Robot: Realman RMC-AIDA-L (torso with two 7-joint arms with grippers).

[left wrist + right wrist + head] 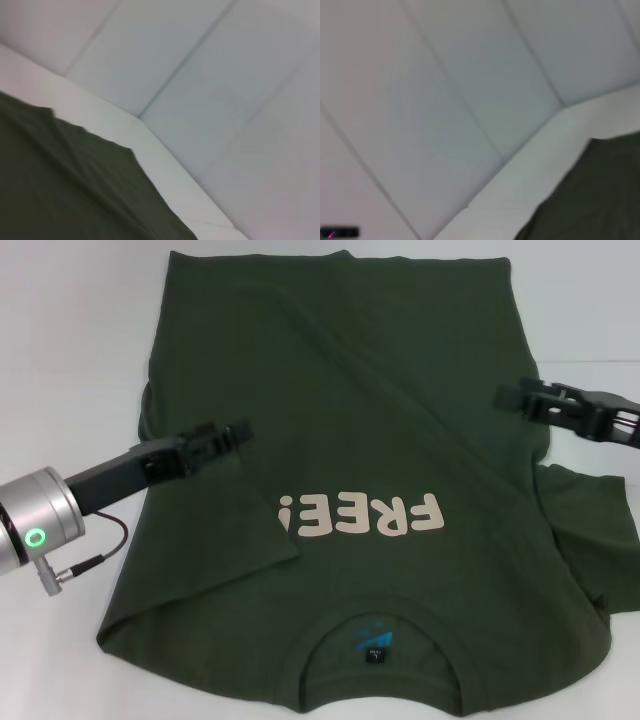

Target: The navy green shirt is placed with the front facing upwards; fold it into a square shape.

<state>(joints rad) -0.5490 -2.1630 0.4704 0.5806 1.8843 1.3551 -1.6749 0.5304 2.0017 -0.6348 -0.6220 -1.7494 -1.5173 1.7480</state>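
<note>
The navy green shirt (400, 410) lies spread on the white tabletop (70, 350), filling most of the head view, with its collar and the small dark neck label (374, 644) with blue print at the near edge and its hem at the far edge. The pale "FREE!" lettering (362, 517) reads upside down from the robot's head and faces up. The shirt's side on the robot's left is folded inward over the body: the folded flap is the sleeve, its short edge running from under the left tool down toward the lettering, and its corner lies just below the exclamation mark, leaving the whole word visible. On the robot's right the short sleeve (590, 530) still lies out flat, sticking past the body of the shirt onto the tabletop. The left tool (238, 430) reaches in from the near left over the folded flap, its black fingers stretched out low above the cloth; they are open with nothing between them, though whether they touch the fabric cannot be told. The right tool (508, 395) comes in from the right edge above the shirt's right side, just beyond the sleeve, its fingers also open and holding no cloth. The left wrist view shows only a dark wrinkled stretch of the shirt (65, 185) against the pale tabletop and wall panels; the right wrist view shows a corner of the shirt (590, 195) beside the same pale surface.
</note>
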